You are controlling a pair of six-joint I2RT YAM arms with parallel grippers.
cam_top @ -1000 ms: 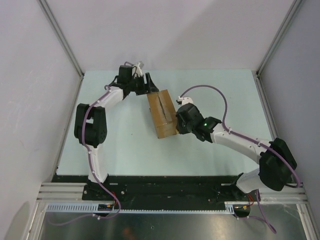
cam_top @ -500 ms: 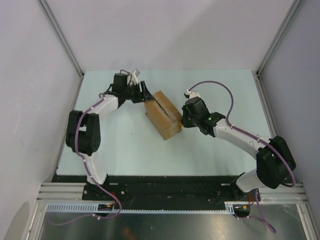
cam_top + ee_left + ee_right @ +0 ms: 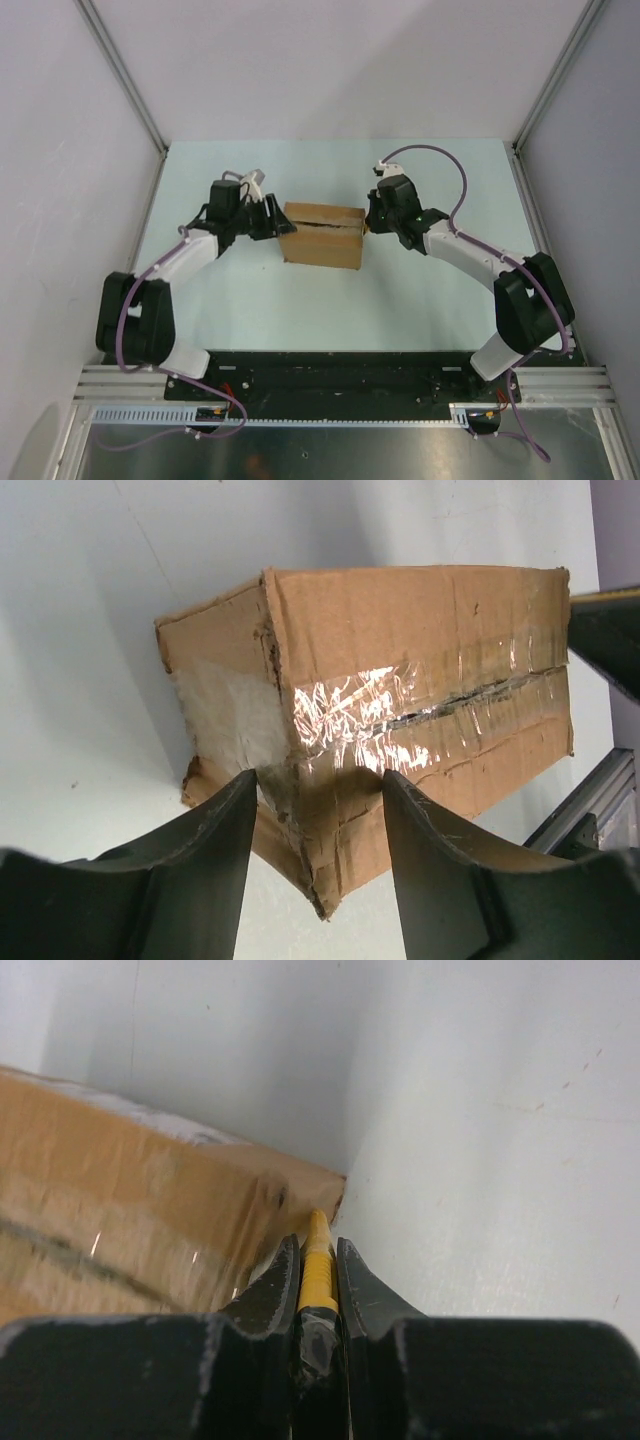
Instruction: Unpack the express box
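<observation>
Overhead and wrist views. The express box (image 3: 322,238) lies on the pale table (image 3: 420,300), about centred between the two arms, its long side running left to right in the overhead view. Its visible faces are plain brown cardboard. A strip of glossy clear tape (image 3: 400,710) runs along the top seam, with a dark slit down its length. The cardboard is scuffed and torn at the corner nearest the left wrist camera.

The left gripper (image 3: 272,225) meets the box at its left end. In the left wrist view its two dark fingers (image 3: 215,830) stand partly spread, one on each side of the near upright corner, so that one lies towards the end face and the other towards the taped face. The tips lie against or just beside the cardboard. Whether they press on it cannot be told.

The right gripper (image 3: 368,222) is at the right end of the box. Its fingers are clenched on a slim yellow-and-black knife (image 3: 317,1260), which points forward from between the tips. The knife's front end reaches the upper corner edge of the box, touching or just beside it.
</observation>
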